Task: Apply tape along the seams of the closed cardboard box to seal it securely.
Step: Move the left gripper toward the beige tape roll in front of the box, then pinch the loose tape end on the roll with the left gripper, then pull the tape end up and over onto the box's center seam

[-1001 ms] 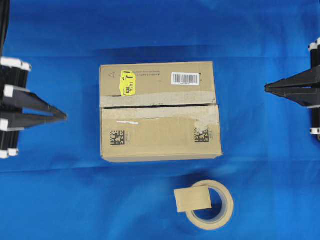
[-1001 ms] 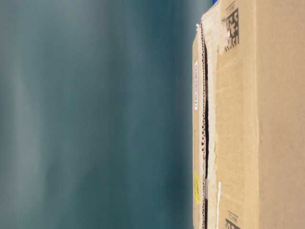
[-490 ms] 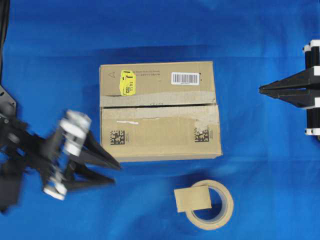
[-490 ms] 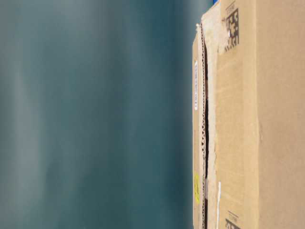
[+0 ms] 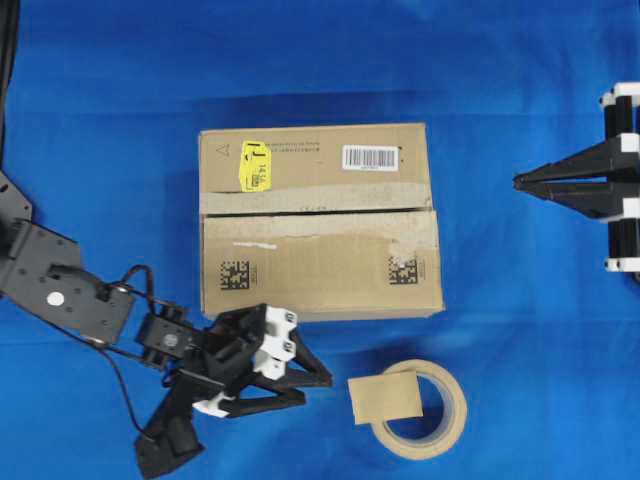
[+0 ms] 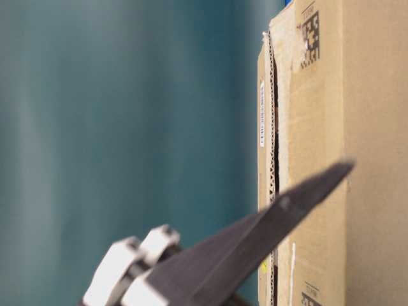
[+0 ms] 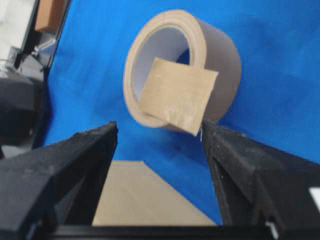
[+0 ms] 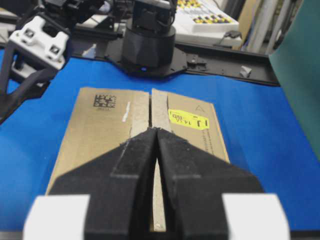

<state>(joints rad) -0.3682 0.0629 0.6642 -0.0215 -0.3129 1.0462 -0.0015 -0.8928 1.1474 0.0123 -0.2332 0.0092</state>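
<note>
Your left gripper (image 5: 318, 389) stands wide open and empty, aimed at the small flat tan-brown tape piece (image 5: 386, 397) on the round beige tape roll (image 5: 430, 425), beside the brown cardboard box (image 5: 320, 255). Your right gripper (image 5: 518, 183) is almost closed, empty, far right.

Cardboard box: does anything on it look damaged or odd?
Yes. The cardboard box carries pale, torn old tape strips ragged along its seam, which shows as an open dark slit. A white scuff streak marks the near flap, and the right-hand printed code is partly torn away.

Black arms, white-blocked left gripper (image 5: 315, 388), thin black cable.
</note>
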